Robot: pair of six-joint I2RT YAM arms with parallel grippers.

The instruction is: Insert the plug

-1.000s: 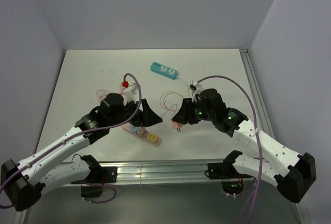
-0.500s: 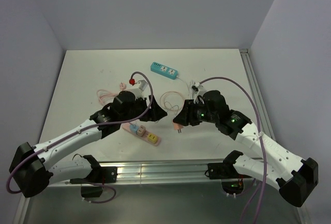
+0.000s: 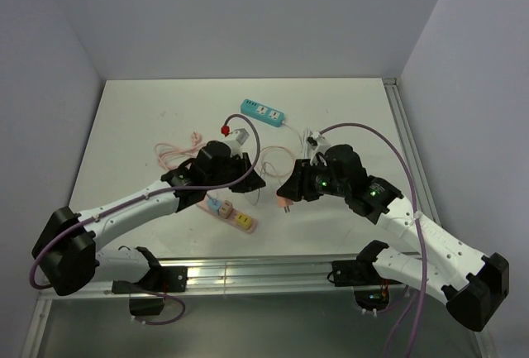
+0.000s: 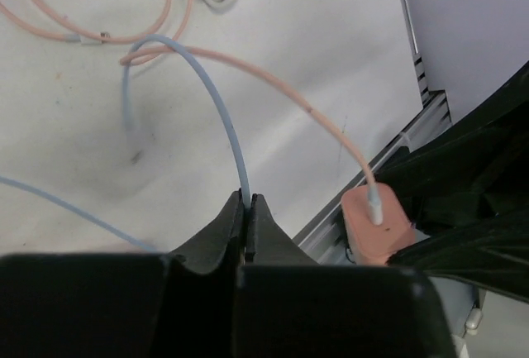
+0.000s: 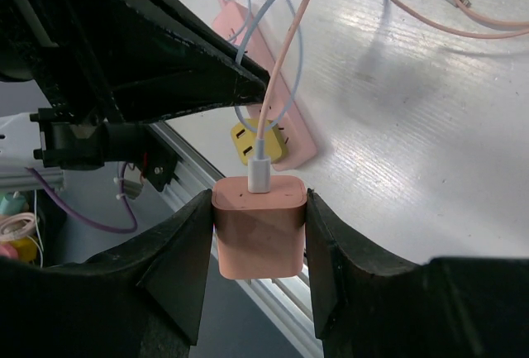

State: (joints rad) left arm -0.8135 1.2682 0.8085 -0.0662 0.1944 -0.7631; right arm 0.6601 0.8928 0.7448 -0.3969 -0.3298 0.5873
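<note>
Left gripper (image 4: 248,203) is clenched, jaws pinched on a thin pale blue cable (image 4: 225,122) right at the fingertips. This is probably to pull the slack aside so the sockets stay reachable.

Just below and left of it, the pink power strip (image 3: 228,212) lies flat on the table (image 3: 132,118), with its yellow socket toward the near edge. That looks like the target, though the teal power strip (image 3: 263,112) at the back is also free.

The plug (image 5: 259,226) is off the table, right of the pink strip and not in any socket. The right gripper (image 5: 259,238) grasps it by its two flat sides, likely to leave the prong end free for pushing in.

The plug is a salmon-pink rounded block with a white connector and a pink cable (image 5: 285,52) leaving its top face. Its prongs are hidden in the wrist view.
</note>
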